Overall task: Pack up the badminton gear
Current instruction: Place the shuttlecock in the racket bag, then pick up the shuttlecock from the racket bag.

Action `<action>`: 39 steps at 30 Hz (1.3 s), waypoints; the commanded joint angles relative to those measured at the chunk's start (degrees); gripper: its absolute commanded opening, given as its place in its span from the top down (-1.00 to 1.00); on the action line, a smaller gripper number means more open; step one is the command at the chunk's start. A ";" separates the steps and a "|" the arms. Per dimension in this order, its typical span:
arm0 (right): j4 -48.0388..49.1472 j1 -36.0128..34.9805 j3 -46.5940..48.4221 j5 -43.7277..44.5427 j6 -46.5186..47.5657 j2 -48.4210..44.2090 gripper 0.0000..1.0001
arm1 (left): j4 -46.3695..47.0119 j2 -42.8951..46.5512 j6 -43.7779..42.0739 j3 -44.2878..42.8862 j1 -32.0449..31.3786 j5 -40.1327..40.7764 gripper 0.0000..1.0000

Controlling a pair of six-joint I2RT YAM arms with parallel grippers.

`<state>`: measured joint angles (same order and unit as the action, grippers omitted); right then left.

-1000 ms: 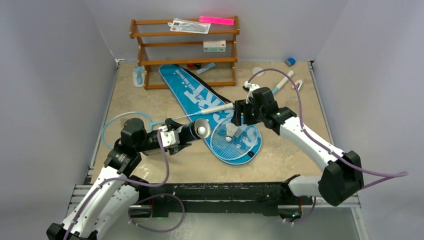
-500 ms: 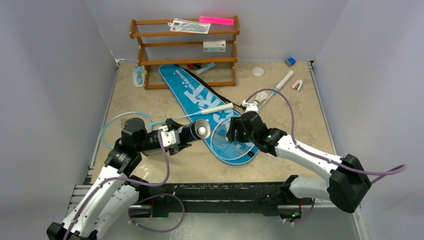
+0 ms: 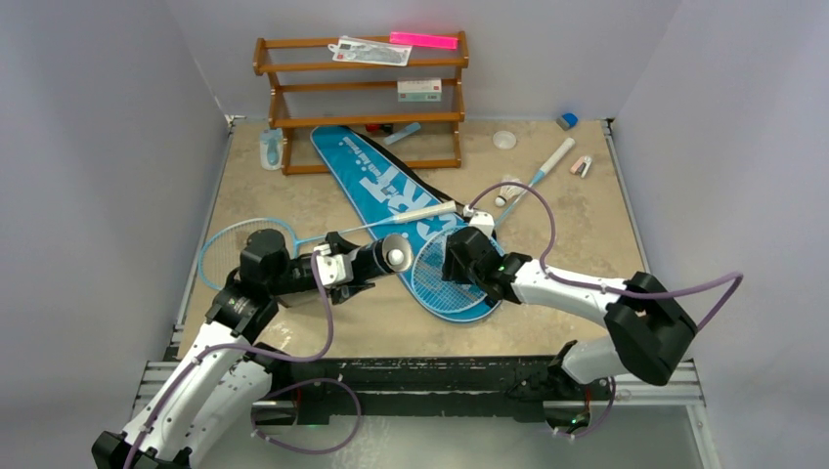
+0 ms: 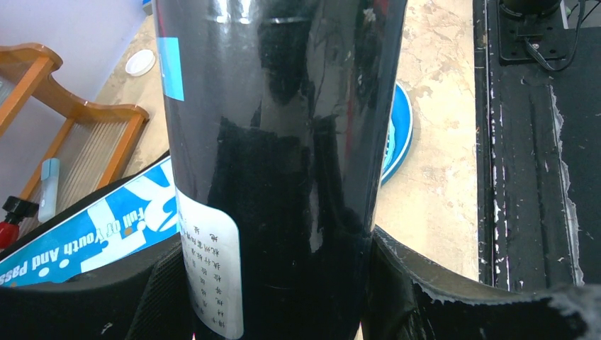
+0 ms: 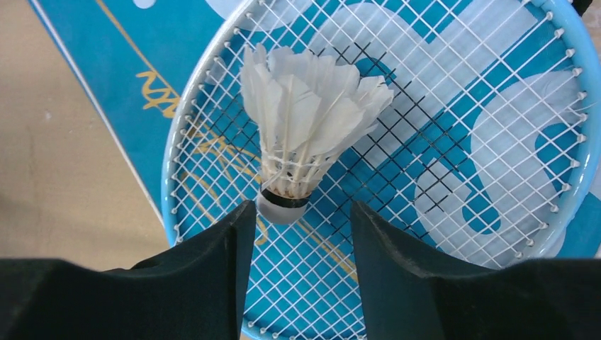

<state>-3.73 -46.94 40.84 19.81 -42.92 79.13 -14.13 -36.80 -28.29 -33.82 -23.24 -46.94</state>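
We see L gripper [image 4: 280,290] clamped on 1 black tube [image 4: 276,142]. R gripper's [image 5: 298,234] fingers apart, shuttlecock [image 5: 305,120] cork btwn them, on racket [image 5: 439,106] atop 1 blue bag [image 3: 376,176]. 2nd shuttlecock [image 3: 502,197] beyond R fingertips, 2nd racket [image 3: 233,244] just beyond L's.

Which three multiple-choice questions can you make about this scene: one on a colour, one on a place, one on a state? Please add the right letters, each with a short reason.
1. The tube in the left gripper is:
A. white
B. black
C. red

2. The shuttlecock by the right gripper lies:
A. inside the tube
B. in the left gripper
C. on the strings of a racket

3. The jaws of the right gripper are:
A. open, one finger at each side of the cork
B. shut on the racket's handle
C. shut on the tube

Answers:
1. B: the left wrist view shows a glossy black wall.
2. C: the strings run under its feathers and cork.
3. A: the fingers stand apart, with the cork between them.
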 commanded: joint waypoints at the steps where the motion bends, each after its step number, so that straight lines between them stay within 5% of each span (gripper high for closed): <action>1: 0.67 -0.41 2.43 3.21 -1.63 1.36 -0.02 | 2.10 0.19 -1.68 0.27 0.39 -1.69 0.36; 10: -0.16 -0.51 3.22 2.11 0.47 0.80 0.48 | 1.91 -0.33 -1.84 0.43 0.40 -1.32 0.36; 15: -2.15 -0.52 3.34 2.21 2.87 -2.54 0.56 | 1.92 -0.77 -2.03 0.34 0.39 -1.27 0.36; 18: -2.42 -0.52 2.92 1.27 5.05 -4.75 0.47 | 1.90 -0.93 -2.11 0.34 0.39 -1.32 0.36; 23: -1.25 -0.52 2.85 -0.94 5.58 -4.17 -0.20 | 1.74 -1.08 -2.23 0.16 0.39 -1.41 0.36; 39: 0.00 -0.79 5.31 5.01 -3.80 5.06 -0.02 | 1.59 -0.55 -2.37 0.25 0.39 -2.12 0.36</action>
<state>-4.32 -47.37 43.92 21.91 -44.69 83.13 -14.50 -37.98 -29.61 -33.82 -23.24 -47.00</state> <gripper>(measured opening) 0.524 0.647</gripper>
